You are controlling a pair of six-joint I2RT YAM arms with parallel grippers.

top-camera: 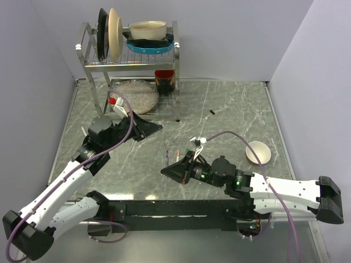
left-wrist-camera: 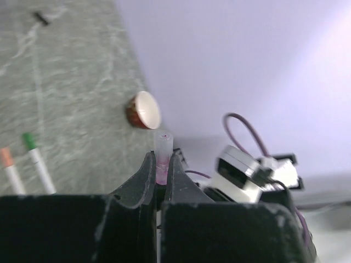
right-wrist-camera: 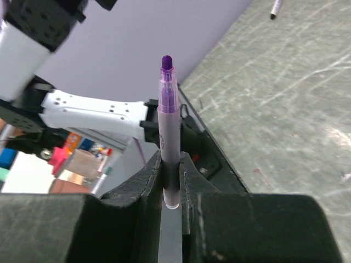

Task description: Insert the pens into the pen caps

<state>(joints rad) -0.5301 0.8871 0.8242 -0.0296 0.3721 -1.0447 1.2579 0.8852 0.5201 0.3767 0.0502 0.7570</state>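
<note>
Pinches: left fingers [left-wrist-camera: 140, 186] on translucent pink tube cap [left-wrist-camera: 163, 145], right fingers [right-wrist-camera: 145, 183] on slim purple-tipped pen [right-wrist-camera: 168, 109].

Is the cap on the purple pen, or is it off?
Off. The purple pen sticks up from the right gripper, pinched between the fingers, and its purple tip is bare with no cap over it.

Left wrist view soft; pink cap [left-wrist-camera: 163, 143] lower end hidden between the jaws, green-tipped pen [left-wrist-camera: 37, 160] and orange-tipped pen [left-wrist-camera: 11, 172] cut off behind the left gripper [left-wrist-camera: 160, 164]. Right wrist: purple-tipped pen [right-wrist-camera: 169, 126] base buried between jaws, another pen [right-wrist-camera: 276, 7] clipped by top edge. Top view: dark speck [top-camera: 211, 112] on the table [top-camera: 236, 109] too small to identify.
</note>
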